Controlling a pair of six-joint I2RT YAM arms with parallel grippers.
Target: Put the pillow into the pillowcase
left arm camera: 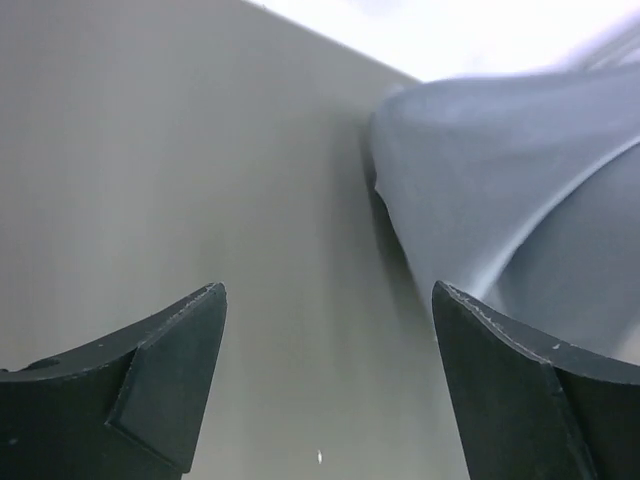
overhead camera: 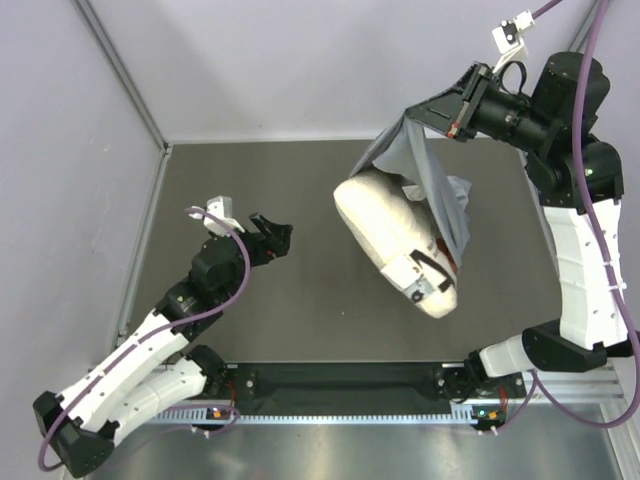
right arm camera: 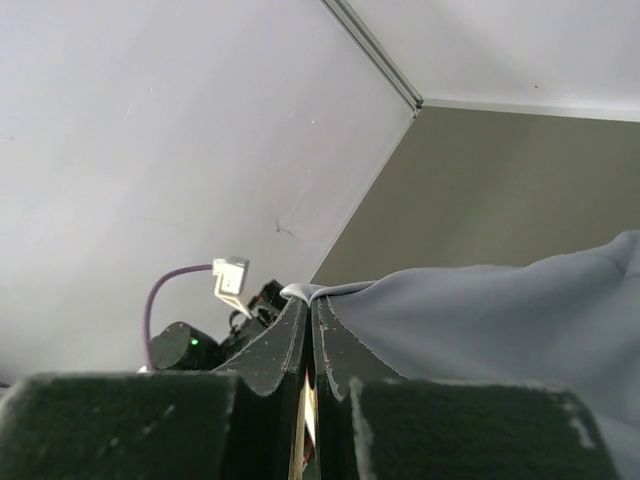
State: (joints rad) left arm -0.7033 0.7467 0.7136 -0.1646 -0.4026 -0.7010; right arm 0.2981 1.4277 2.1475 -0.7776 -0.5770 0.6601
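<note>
Grey-blue and thin, hung in soft wrinkled folds at 1 o'clock: the pillowcase (overhead camera: pixel 432 175). Was pinched by its edge in the pressed-together right end effector (overhead camera: pixel 418 112) and draped over the 3 o'clock side of the pillow (overhead camera: pixel 385 225). Hung plump, cream and quilted just right of centre above the dark matte bench (overhead camera: pixel 250 190), white tag toward 5 o'clock. Stood spread wide at 9 o'clock, black wedge-shaped fingers around nothing: the left end effector (overhead camera: pixel 272 238).

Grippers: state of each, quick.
Left gripper: open, holding nothing.
Right gripper: shut on the pillowcase, holding its edge up.
</note>
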